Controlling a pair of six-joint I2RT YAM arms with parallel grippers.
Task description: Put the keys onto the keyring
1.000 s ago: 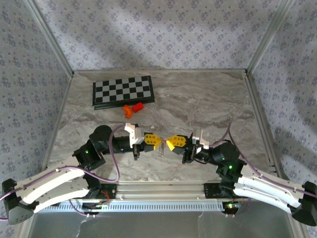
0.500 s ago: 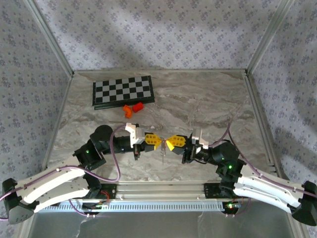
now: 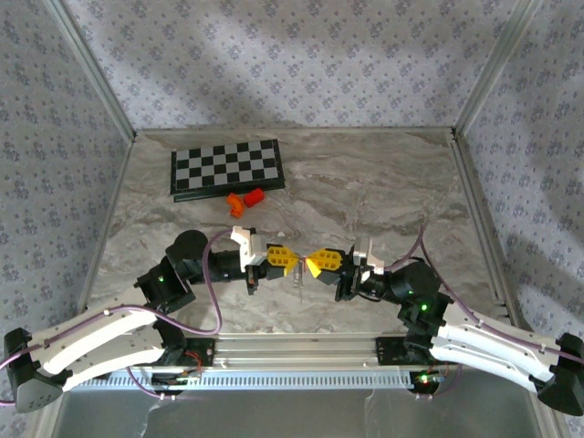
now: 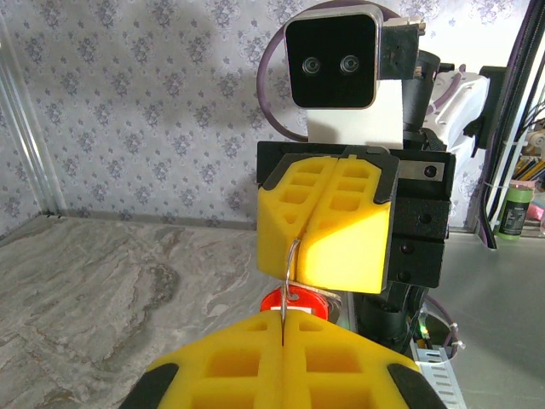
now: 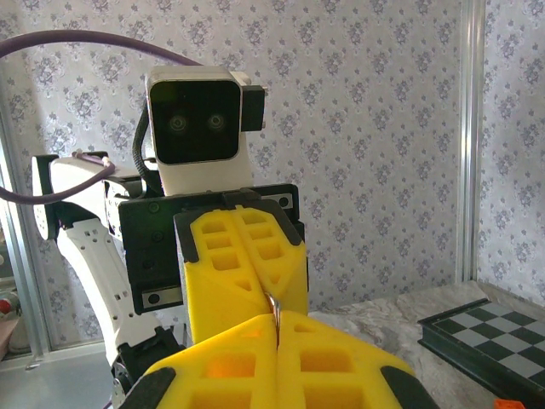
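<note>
Both arms stay high over the table and reach inward, tips meeting. The left gripper and right gripper both pinch the keyring wire tight (red tag dangles).

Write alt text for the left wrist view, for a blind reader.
The left gripper, low in the foreground, and the right gripper facing it are shut, seemingly pinching the silver wire of the keyring; its red tag hangs between them.

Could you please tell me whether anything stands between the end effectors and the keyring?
Nothing visible: the left end effector and right end effector meet tip to tip at the red plastic-tagged wire keyring.
</note>
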